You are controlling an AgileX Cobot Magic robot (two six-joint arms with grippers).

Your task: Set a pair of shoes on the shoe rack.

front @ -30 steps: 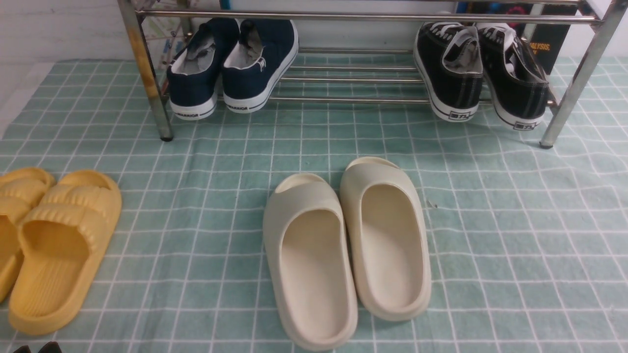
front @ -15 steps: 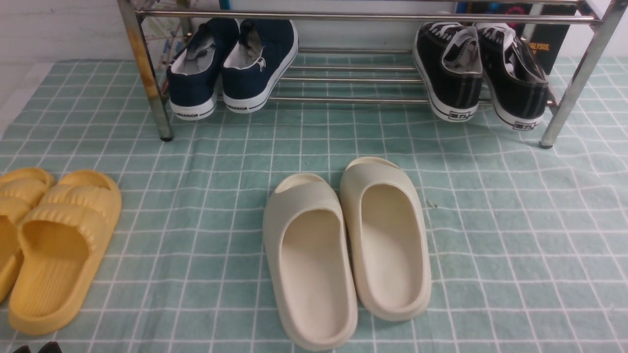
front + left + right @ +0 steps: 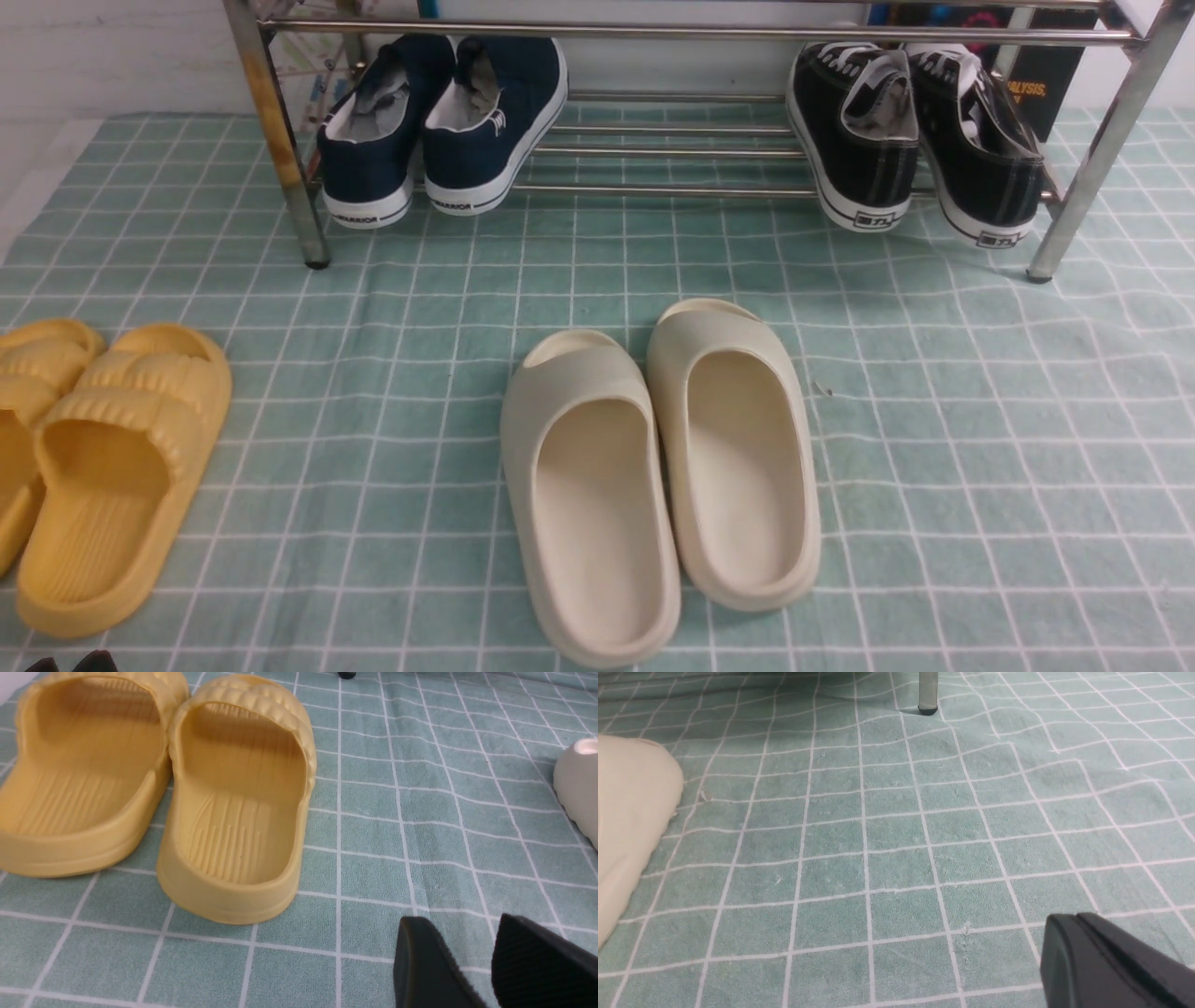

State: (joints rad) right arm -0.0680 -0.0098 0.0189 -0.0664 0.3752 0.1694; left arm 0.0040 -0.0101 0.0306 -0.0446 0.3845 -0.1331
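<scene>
The pair of shoes (image 3: 920, 140), black canvas low-tops with white-edged soles, sits at the right end of the shoe rack (image 3: 691, 33), on its bottom bars, heels toward the robot and leaning a little to the right. They rest side by side and appear to touch. By how things lie, the task looks done or nearly so.

Such a shoe likely handles as light, with a stiff rubber sole and soft canvas sides that would cave under a squeeze. The firm heel or the collar rim looks the surest place to grip; the laces would give nothing solid.

At the rack's left end stand the navy sneakers (image 3: 439, 131). In front, on the green checked cloth (image 3: 980, 448) over the tabletop, lie the cream slides (image 3: 658, 476), and far left the yellow slides (image 3: 103, 457).

The left gripper (image 3: 488, 961) hovers low beside the yellow slides, its jaws apart and holding nothing. The right gripper (image 3: 1106, 961) hangs over bare cloth well in front of the rack, jaws pressed together and empty.
</scene>
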